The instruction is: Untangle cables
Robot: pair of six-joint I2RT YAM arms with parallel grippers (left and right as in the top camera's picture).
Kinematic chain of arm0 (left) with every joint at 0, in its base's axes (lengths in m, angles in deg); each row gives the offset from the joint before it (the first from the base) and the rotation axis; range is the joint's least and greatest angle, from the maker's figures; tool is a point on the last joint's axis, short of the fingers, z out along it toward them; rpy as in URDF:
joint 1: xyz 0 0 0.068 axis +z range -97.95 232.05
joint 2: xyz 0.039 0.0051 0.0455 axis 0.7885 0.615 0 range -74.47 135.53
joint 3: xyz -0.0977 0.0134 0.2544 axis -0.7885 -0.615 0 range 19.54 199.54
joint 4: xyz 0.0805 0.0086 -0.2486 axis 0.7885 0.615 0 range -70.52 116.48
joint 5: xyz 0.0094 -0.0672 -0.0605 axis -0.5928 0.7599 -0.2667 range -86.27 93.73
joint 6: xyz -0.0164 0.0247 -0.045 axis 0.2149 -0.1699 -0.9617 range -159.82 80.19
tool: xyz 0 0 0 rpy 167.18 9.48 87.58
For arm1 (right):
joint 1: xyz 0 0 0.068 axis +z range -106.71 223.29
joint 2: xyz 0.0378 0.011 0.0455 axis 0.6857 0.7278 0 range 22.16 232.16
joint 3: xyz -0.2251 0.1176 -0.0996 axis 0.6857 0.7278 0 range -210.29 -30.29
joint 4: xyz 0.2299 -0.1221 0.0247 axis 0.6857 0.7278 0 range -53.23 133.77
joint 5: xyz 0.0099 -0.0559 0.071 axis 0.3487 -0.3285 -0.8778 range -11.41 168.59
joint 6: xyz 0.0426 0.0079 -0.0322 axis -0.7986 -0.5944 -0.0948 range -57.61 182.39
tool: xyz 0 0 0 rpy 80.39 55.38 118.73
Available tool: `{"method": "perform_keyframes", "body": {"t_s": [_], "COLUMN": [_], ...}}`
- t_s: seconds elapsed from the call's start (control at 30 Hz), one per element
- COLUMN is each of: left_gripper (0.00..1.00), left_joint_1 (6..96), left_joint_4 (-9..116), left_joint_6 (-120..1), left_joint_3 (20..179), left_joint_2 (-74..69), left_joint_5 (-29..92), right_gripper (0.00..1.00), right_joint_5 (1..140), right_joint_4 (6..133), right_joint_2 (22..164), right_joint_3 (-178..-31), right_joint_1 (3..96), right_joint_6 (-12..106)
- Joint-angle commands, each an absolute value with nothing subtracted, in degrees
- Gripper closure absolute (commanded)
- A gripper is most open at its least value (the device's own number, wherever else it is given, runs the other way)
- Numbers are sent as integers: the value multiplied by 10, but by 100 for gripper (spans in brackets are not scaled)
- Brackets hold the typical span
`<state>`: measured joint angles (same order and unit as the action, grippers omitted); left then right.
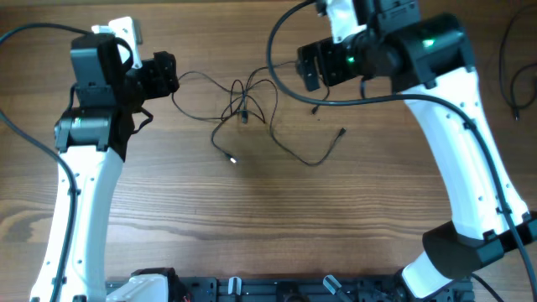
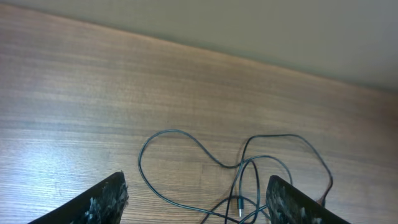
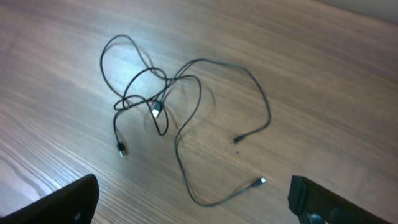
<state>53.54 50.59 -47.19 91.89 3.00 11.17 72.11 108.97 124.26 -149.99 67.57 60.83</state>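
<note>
Thin black cables (image 1: pixel 247 113) lie in a loose tangle on the wood counter (image 1: pixel 252 226), toward 12 o'clock from its middle, between the two grippers. The left gripper (image 1: pixel 173 82) sits at 9 to 10 o'clock from the tangle, jaws wide apart and empty. One cable loop reaches right up to its tip, but contact can't be told. The right gripper (image 1: pixel 307 69) is at 2 o'clock from the tangle, near but apart, fully spread and holding nothing. Loose plug ends trail out at 6 o'clock (image 1: pixel 232 159) and 4 o'clock (image 1: pixel 342 132). In the left wrist view the tangle (image 2: pixel 249 168) is cut off by the bottom edge. The right wrist view shows the whole tangle (image 3: pixel 168 106). The crossings at the knot are too fine to count the cables.
</note>
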Motion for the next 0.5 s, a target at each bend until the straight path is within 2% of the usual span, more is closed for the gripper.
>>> {"method": "perform_keyframes", "body": {"t_s": [0.0,0.23,0.47], "left_gripper": [27,26,25], "left_joint_1": [539,539,539], "left_joint_4": [512,517,519], "left_joint_6": [-455,-416,-385], "left_joint_3": [919,919,919], "left_joint_2": [10,11,11], "left_joint_5": [121,120,121], "right_gripper": [0,0,0], "right_joint_5": [732,711,624], "right_joint_4": [1039,880,791], "right_joint_2": [1255,1255,1259], "right_joint_3": [-1424,-1236,-1156], "right_joint_1": [693,722,724], "right_joint_6": [622,617,654]}}
